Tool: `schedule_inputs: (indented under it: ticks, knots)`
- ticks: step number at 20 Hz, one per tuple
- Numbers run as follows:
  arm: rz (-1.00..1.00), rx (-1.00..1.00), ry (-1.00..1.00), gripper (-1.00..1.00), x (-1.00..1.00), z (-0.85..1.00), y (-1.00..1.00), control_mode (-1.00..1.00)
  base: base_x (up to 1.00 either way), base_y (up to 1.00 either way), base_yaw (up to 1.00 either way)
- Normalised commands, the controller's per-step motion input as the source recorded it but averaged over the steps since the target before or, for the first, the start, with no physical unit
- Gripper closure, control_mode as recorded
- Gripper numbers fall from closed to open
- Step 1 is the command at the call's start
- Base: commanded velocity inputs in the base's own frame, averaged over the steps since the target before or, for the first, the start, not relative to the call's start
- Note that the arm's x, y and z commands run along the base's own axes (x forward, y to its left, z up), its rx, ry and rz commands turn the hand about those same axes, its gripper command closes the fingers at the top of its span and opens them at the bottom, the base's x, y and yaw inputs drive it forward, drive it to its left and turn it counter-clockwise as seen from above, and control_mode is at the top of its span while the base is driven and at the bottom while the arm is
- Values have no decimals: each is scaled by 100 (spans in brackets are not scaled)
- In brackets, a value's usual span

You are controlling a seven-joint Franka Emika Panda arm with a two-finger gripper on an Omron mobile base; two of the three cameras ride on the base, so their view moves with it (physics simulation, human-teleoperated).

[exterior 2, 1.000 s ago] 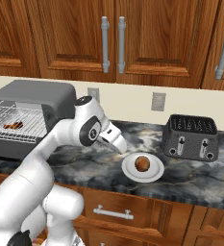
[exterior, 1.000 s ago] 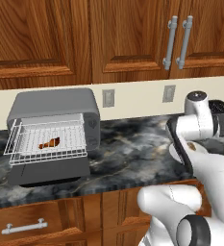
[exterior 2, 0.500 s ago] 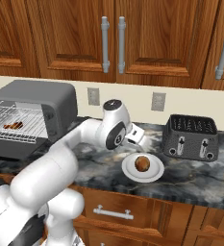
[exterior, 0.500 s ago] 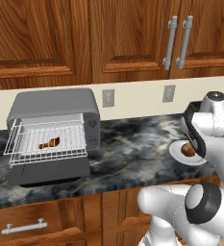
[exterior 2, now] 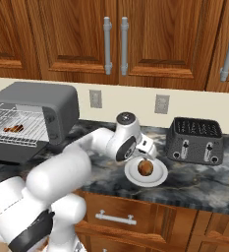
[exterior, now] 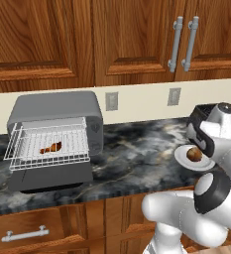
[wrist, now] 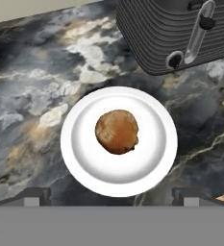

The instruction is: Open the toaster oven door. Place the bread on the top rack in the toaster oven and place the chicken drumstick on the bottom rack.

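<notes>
Your gripper is spread wide and holds nothing, hovering above the bread at the centre of the hand view on its white plate. At the far left of both base views, the toaster oven has its door down, and the chicken drumstick lies on a rack inside.

Black toaster crowding plate

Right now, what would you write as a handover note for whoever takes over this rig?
Pincer: open, empty, poised above the bread on the white plate, beside the black toaster.
Toaster oven: door down, open.
Chicken drumstick: already inside on a rack; which rack can't be told.
Left: grasp the bread, carry it to the top rack.
</notes>
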Motion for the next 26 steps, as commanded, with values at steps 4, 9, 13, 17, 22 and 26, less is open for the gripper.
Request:
schedule_inputs:
  ticks: [4, 9, 13, 17, 22, 26]
  knots:
    - [2, 0, 0, -100, 27, -15, -19, -100, 0, 0, 0]
    - [4, 4, 1, -100, 21, -23, -12, -100, 0, 0, 0]
    - [6, 3, 2, -100, 13, -34, -7, -100, 0, 0, 0]
    - [5, 1, 3, -100, 16, -30, -7, -100, 0, 0, 0]
    - [6, 0, 2, -100, 19, -29, -4, -100, 0, 0, 0]
    - [5, 0, 3, -100, 17, -33, -7, -100, 0, 0, 0]
